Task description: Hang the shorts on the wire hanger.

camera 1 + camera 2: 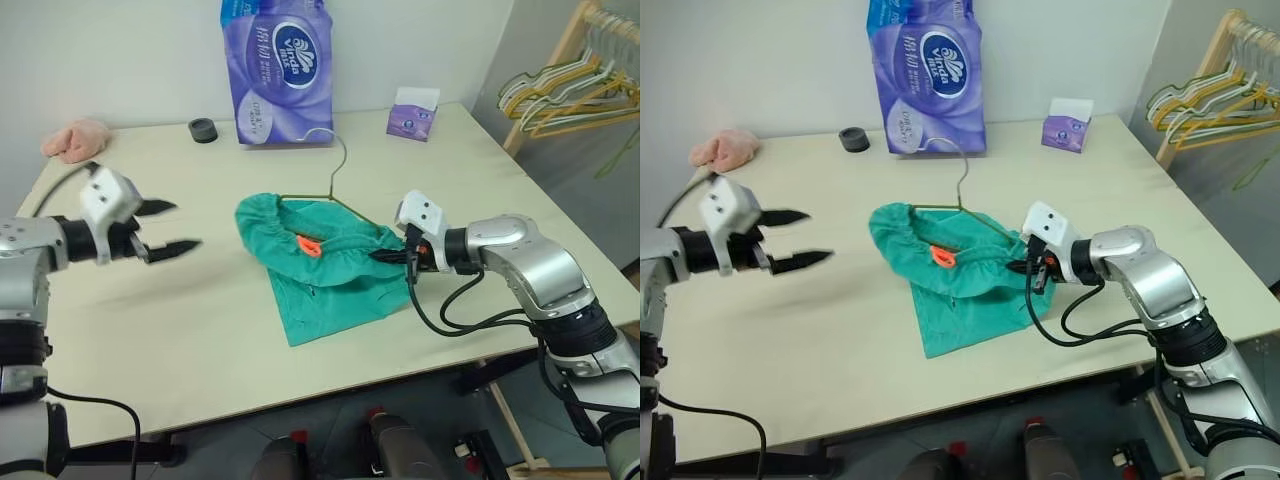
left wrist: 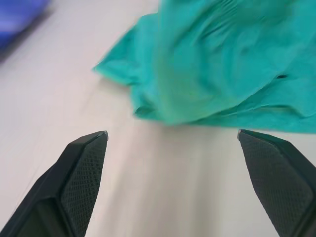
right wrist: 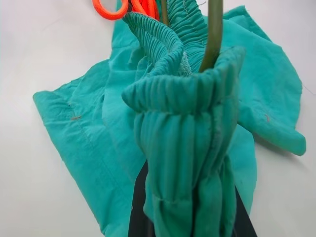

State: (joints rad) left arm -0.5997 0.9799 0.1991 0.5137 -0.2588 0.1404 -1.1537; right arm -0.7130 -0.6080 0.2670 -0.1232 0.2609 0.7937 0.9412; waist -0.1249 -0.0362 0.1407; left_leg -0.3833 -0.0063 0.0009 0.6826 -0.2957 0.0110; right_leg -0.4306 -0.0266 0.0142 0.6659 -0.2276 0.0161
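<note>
The teal-green shorts [image 1: 322,272] lie bunched in the middle of the table, with an orange drawstring [image 1: 309,245] at the gathered waistband. The thin wire hanger [image 1: 338,165] lies with its hook toward the far side, and its lower wire runs into the waistband opening. My right gripper [image 1: 386,256] is shut on the waistband's right end [image 3: 187,148], where the hanger's wire [image 3: 213,34] comes out of the fold. Well to the left of the shorts, my left gripper [image 1: 187,226] hangs open over the table with nothing between its fingers. The shorts [image 2: 222,64] lie ahead of it.
At the table's far side stand a purple tissue pack [image 1: 277,70], a small purple tissue box [image 1: 413,112] and a black round object [image 1: 203,130]. A pink cloth lump [image 1: 75,138] lies at the far left corner. A wooden rack with several hangers [image 1: 575,85] stands right of the table.
</note>
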